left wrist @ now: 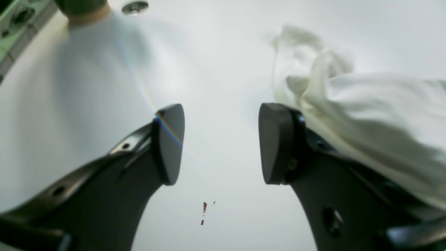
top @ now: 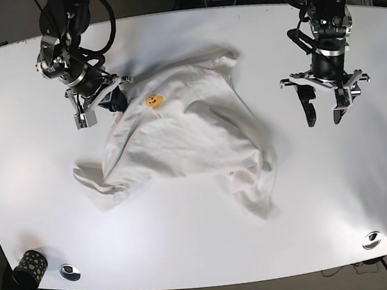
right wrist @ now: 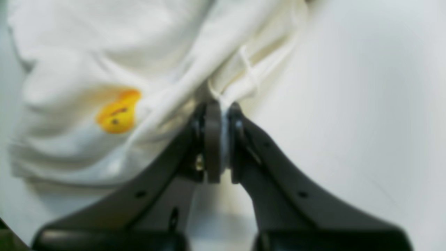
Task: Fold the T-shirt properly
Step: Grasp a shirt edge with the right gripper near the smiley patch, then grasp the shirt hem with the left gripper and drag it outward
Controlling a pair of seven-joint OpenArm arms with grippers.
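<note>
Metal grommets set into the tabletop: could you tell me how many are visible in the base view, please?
2: one grommet near the front left corner of the table, another grommet near the front right corner. More may lie hidden under the T-shirt.

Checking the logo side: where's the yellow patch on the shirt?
In the base view, the yellow patch faces up on the T-shirt, upper left, just right of the right gripper.

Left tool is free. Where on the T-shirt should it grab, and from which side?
Probably the T-shirt edge nearest the open left tool, along the base view's right, coming in low from that side. The cloth there lies bunched in raised folds on the table, giving something to pinch. The right tool already clamps the opposite edge.
</note>
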